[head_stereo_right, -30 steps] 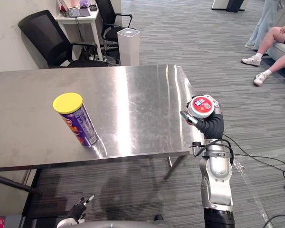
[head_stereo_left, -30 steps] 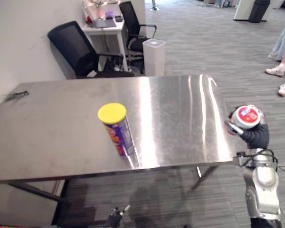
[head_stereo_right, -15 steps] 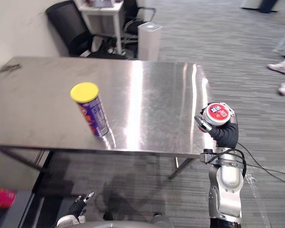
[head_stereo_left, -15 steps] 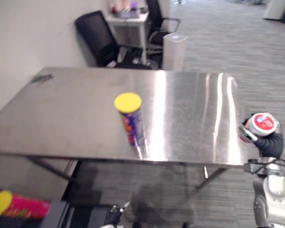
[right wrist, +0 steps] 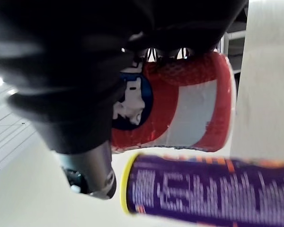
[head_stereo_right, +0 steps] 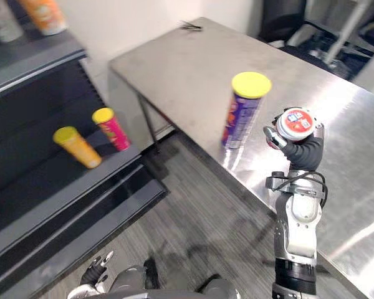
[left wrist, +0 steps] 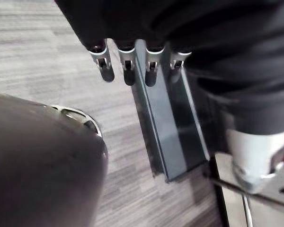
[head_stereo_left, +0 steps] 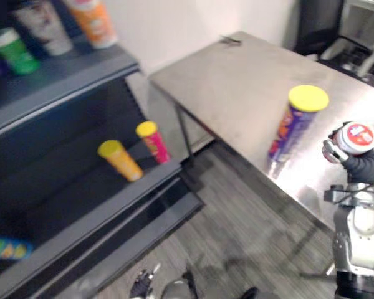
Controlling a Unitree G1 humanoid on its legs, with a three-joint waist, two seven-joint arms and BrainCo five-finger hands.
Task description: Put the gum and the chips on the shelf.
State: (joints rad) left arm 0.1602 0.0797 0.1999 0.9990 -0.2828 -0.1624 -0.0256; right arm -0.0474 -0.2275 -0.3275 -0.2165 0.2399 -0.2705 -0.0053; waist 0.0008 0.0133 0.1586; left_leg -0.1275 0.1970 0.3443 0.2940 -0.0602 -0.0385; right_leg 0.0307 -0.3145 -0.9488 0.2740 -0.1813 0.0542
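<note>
Two yellow-lidded tubes (head_stereo_left: 119,160) on shelf (head_stereo_left: 56,202)

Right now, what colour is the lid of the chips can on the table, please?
Yellow lid, on a purple can; clearest in the right eye view.

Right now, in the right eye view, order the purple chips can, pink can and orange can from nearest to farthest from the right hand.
1. purple chips can, on the table beside the right hand
2. pink can, on the lower shelf
3. orange can, beside it, farther off
</note>
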